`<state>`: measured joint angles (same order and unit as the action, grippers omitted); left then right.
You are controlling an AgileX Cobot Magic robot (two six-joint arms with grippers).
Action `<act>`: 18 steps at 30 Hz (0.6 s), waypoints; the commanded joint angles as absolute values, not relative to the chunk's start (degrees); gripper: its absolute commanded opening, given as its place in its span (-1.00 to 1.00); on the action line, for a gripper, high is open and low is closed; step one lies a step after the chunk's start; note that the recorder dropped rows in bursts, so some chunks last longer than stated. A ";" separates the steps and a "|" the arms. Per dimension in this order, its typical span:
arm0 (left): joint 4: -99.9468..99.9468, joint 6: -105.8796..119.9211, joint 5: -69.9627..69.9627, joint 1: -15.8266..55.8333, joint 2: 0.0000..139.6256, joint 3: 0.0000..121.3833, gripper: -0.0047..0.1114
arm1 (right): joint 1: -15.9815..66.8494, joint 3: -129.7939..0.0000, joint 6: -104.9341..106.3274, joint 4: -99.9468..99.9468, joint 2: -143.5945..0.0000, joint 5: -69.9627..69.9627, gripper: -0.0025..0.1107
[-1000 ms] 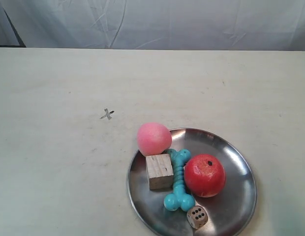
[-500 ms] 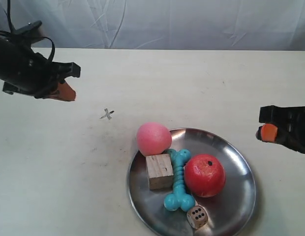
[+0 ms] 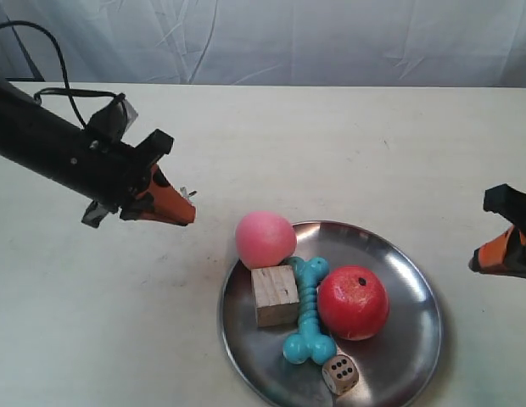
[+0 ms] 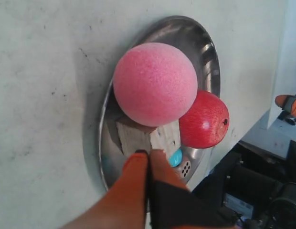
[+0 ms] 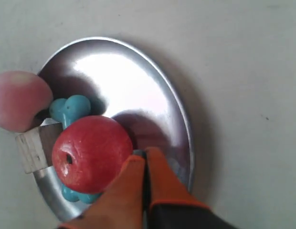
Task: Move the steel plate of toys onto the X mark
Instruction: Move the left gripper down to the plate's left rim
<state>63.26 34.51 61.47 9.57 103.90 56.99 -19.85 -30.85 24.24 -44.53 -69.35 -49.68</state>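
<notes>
surface: pale cream table (image 3: 348, 144), backed by a creased white cloth (image 3: 331, 42).

change noted: at first no arm is seen in the exterior view. now both are present. the left gripper (image 3: 174, 208) has been brought in low over the table and hangs above the x mark (image 3: 187, 192), of which only a stroke is seen beside the orange fingertips. the right gripper (image 3: 492, 254) is held at the far side of the steel plate (image 3: 407, 288), clear of its rim. plate and toys are found exactly where they were.

meaning for the task: the approach is judged to be under way and the move itself not begun. the plate is touched by neither gripper and lies near the mark but apart from it.

tools: in both wrist views the orange fingers are pressed together with nothing between them.

container, steel plate, contents:
- pink ball (image 3: 265, 239), at the rim nearest the mark, against the cube
- pale wooden cube (image 3: 275, 295)
- turquoise bone (image 3: 308, 322), between cube and apple
- red apple-like ball (image 3: 353, 302)
- small die (image 3: 340, 374), near the rim by the bone's end
</notes>
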 commanded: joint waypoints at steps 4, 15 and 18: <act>67.52 40.33 61.73 9.91 105.95 53.93 -0.92 | -22.86 -31.18 31.24 -48.16 -73.57 -57.42 -0.97; 67.73 43.91 56.46 9.91 105.95 50.39 -0.57 | -22.86 -25.53 31.02 -47.44 -73.54 -50.42 -0.90; 67.62 43.91 55.29 9.91 105.95 49.75 -0.39 | -22.86 -25.53 31.02 -47.44 -73.54 -50.14 -0.60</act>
<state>67.25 43.46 56.61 9.57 105.92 50.53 -22.48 -25.79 30.62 -47.29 -73.53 -51.09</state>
